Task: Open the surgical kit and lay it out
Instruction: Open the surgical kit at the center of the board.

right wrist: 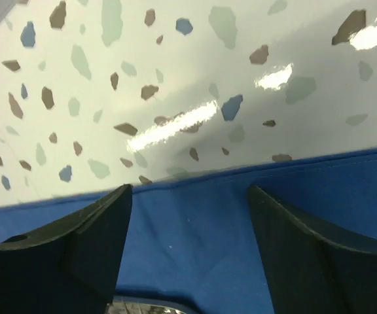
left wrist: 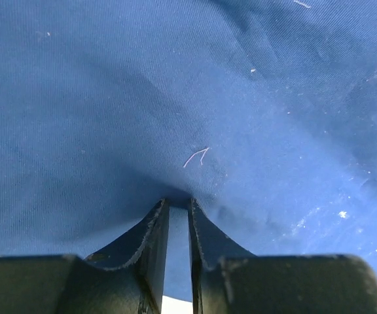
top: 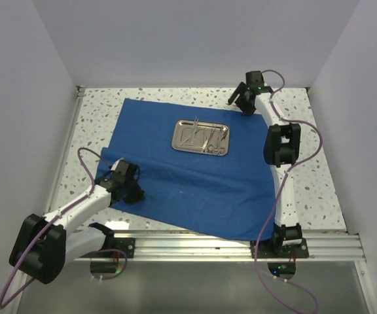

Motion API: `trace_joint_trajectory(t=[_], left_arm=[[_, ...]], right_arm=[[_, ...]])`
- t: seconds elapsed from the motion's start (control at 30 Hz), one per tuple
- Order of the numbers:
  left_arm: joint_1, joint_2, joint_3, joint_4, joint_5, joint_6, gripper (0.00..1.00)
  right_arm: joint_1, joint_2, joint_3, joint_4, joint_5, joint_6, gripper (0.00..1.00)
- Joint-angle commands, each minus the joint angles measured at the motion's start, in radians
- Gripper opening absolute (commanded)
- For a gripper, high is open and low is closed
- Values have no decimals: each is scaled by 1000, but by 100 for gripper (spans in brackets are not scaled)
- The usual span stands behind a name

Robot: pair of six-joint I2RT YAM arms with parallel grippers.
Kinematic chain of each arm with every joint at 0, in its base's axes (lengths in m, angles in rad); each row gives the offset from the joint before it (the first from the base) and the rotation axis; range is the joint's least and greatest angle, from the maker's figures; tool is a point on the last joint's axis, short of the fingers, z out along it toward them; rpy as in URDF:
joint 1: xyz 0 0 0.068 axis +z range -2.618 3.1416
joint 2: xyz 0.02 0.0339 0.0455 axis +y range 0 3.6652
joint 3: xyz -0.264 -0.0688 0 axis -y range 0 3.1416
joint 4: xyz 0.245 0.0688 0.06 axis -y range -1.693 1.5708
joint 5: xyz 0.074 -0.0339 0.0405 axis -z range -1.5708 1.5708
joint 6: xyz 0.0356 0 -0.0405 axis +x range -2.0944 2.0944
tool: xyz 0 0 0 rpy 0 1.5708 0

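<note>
The royal-blue cloth wrap (top: 195, 180) lies spread out flat on the table. The small steel tray (top: 201, 137) sits on its far middle, with thin silver instruments (top: 207, 135) inside. My left gripper (top: 136, 194) is low at the cloth's near-left edge. In the left wrist view its jaws (left wrist: 177, 201) are nearly together, with a small gap still between them. My right gripper (top: 242, 104) hovers open over the far-right edge of the cloth. In the right wrist view it (right wrist: 188, 190) is empty above the cloth hem (right wrist: 195, 235), and a tray corner (right wrist: 143, 307) shows at the bottom.
The speckled white tabletop (top: 306, 176) borders the cloth on all sides. White walls enclose the left, back and right. An aluminium rail (top: 241, 245) with the arm bases runs along the near edge. Purple cables (top: 87, 157) loop beside both arms.
</note>
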Motion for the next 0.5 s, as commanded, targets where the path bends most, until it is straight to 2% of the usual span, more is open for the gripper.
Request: trace_joint_trajectory(t=[0.0,0.13,0.23,0.27,0.37,0.47], left_arm=[[-5,22,-49,3,21,-36,22],[-25,71,-68,-24,45,-54,20],[-39,80,-79,-44,65,-69,16],[-39,80,-80,-46,91,-71,11],[-41,71,-59,-96,109,-73,6],[-41,43,2,-145,108,-63,7]], right_arm=[[4,110,52,-11,11,22,76],[13,182,78,-25,44,34,72],[18,248,124,-28,22,54,70],[18,265,148,-25,11,59,70],[18,300,184,-26,-6,70,72],[18,261,161,-5,-26,39,76]])
